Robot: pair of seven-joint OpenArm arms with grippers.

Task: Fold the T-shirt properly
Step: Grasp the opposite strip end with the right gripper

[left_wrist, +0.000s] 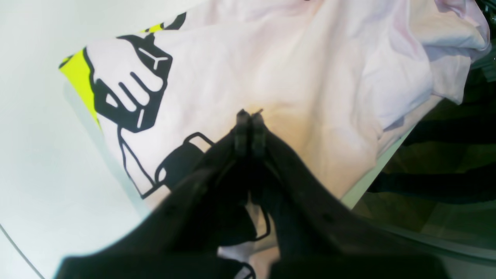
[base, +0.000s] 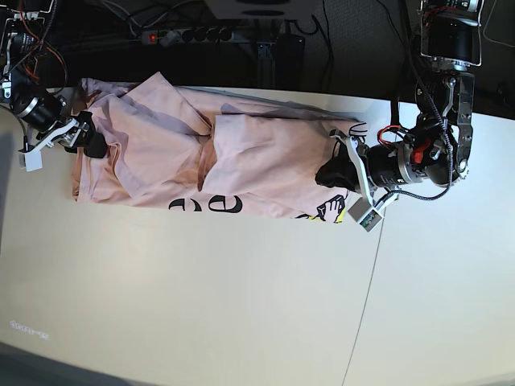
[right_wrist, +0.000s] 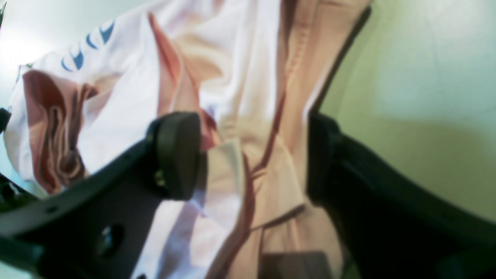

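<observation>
the t-shirt [base: 241, 161] is soft and limp along the worktop's [base: 241, 297] far edge, so my spread right fingers [right_wrist: 178, 155] should pinch its hem, left fingers [left_wrist: 250, 124] closed, empty.

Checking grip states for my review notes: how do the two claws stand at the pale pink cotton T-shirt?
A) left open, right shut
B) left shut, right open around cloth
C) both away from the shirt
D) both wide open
B: the left claw has its tips pressed together over the pale pink cotton T-shirt, while the right claw stands wide with cloth between its pads.
</observation>
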